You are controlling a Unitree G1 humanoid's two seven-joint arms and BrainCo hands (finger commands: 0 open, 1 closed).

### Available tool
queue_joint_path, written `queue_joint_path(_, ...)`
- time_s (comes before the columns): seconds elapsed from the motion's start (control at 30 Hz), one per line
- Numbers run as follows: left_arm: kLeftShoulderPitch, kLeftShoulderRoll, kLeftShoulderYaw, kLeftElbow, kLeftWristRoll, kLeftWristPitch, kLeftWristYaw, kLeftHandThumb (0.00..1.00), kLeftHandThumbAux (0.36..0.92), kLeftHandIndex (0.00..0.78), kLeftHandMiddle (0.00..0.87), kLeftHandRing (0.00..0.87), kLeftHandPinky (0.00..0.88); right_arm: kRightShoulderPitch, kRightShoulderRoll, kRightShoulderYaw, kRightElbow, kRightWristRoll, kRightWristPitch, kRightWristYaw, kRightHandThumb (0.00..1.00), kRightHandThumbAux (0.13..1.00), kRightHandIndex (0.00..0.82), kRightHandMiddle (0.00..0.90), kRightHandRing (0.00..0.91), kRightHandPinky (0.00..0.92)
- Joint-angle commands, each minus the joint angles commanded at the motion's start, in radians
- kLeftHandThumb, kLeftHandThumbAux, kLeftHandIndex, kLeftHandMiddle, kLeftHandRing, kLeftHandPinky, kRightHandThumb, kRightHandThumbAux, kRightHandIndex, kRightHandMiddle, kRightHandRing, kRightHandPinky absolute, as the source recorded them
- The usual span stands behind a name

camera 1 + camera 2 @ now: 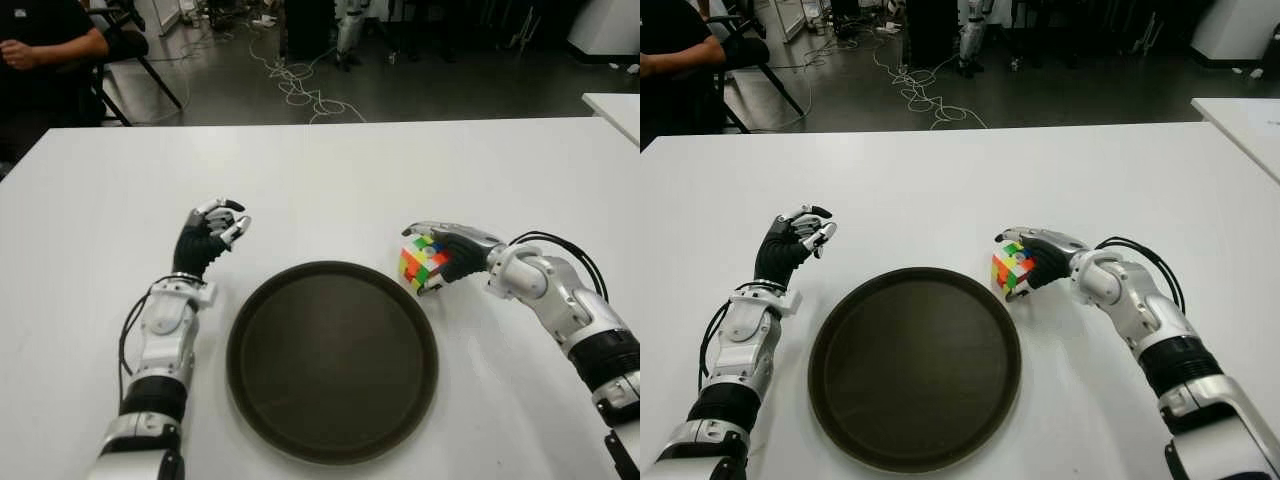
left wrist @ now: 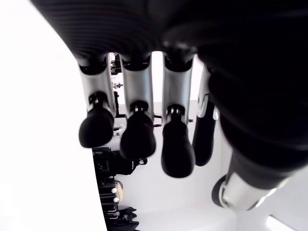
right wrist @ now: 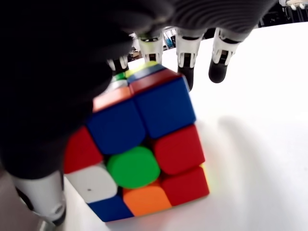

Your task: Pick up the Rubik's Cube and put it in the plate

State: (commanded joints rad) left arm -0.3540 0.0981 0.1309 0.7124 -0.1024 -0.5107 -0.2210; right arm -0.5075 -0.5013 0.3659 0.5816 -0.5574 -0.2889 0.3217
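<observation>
The right hand point(image 1: 452, 252) has its open fingers around the Rubik's Cube point(image 1: 422, 263), just right of the round dark plate point(image 1: 332, 360) on the white table point(image 1: 330, 180). The left hand point(image 1: 212, 232), fingers curled and holding nothing, shows left of the plate.

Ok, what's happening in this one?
The robot's right hand is open around the cube at the right rim of the dark plate on the white table. The cube is flat on the table and not yet in the plate. The left hand shows left of the plate, fingers curled, holding nothing. A person sits beyond the table's far left corner.
</observation>
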Motion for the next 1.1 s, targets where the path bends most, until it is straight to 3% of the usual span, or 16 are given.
queue_joint_path(0.87,0.002,-0.003,0.003,-0.003,-0.012,-0.006,-0.020,0.689,0.717,0.435,0.765,0.767,0.741,-0.004,0.003,0.011,-0.035,-0.046,0.137,-0.023,0.000,0.712,0.132,0.125,0.104,0.097)
queue_joint_path(1.03,0.004,-0.003,0.002,-0.011,-0.009,0.006,-0.015,0.691,0.717,0.434,0.759,0.764,0.738,-0.006,0.001,0.013,-0.003,-0.044,0.128,-0.043,0.000,0.758,0.168,0.179,0.162,0.165)
queue_joint_path(1.1,0.004,-0.003,0.002,-0.012,-0.008,0.009,-0.013,0.691,0.717,0.434,0.758,0.763,0.737,-0.007,-0.002,0.016,-0.006,-0.046,0.128,-0.040,0.000,0.817,0.175,0.210,0.210,0.236)
